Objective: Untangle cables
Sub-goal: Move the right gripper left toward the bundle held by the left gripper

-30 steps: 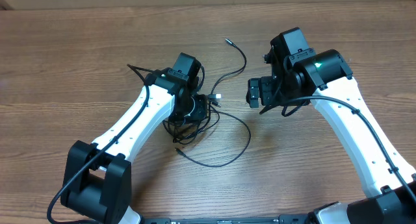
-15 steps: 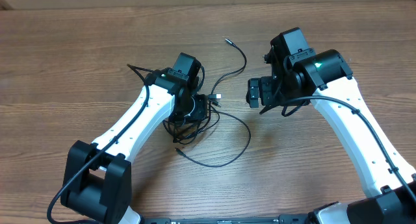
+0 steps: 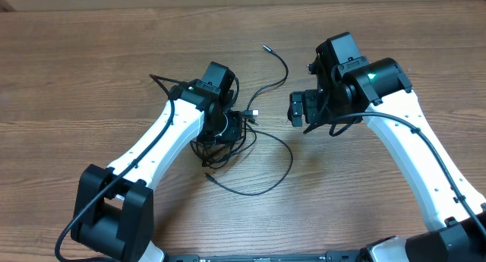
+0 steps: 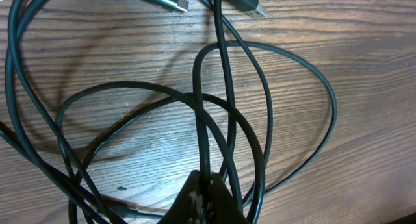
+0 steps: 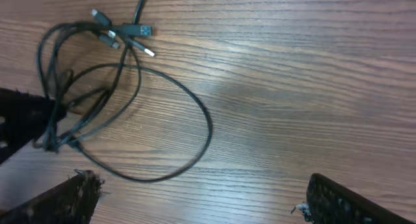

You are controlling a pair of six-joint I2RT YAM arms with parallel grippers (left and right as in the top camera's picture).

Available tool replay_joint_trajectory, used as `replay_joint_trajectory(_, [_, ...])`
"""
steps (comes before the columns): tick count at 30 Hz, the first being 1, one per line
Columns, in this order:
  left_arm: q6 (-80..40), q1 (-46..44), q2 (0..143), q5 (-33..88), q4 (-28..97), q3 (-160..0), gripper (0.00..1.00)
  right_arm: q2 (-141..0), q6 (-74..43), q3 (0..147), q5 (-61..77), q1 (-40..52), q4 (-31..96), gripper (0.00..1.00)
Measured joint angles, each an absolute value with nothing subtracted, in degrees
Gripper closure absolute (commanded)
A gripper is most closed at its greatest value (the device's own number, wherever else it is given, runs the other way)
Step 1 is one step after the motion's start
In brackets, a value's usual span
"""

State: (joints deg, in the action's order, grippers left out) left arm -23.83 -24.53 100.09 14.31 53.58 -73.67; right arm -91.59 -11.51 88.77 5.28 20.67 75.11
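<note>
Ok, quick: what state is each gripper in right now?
Left gripper: shut, pinching strands of the cables.
Right gripper: open, holding nothing.

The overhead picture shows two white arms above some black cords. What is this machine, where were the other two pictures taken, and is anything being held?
These are two robot arms at a wooden table, seen from a fixed camera above. The other two pictures come from small cameras on the wrists, each looking down past that arm's own jaws. On the table lie thin black cables, looped over one another, with small plug ends. The left arm has its jaws shut on the tangled part of the cables. The right arm hangs beside them with its jaws wide open, holding nothing.
</note>
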Motion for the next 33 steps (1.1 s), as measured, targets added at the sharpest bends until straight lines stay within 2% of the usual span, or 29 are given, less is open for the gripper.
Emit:
replay_joint_trajectory(19, [-23.1, -24.6, 100.1, 14.3, 53.6, -73.7, 0.96, -91.6, -9.8, 88.8, 4.9, 20.7, 72.5, 0.0])
replay_joint_trajectory(26, [-20.8, -24.6, 100.1, 14.3, 53.6, -73.7, 0.96, -91.6, -11.6, 88.8, 14.0, 20.7, 65.8, 0.0])
replay_joint_trajectory(33, [-20.8, -24.6, 100.1, 14.3, 53.8, -73.7, 0.95, -91.6, -20.0, 88.8, 25.6, 20.7, 59.5, 0.0])
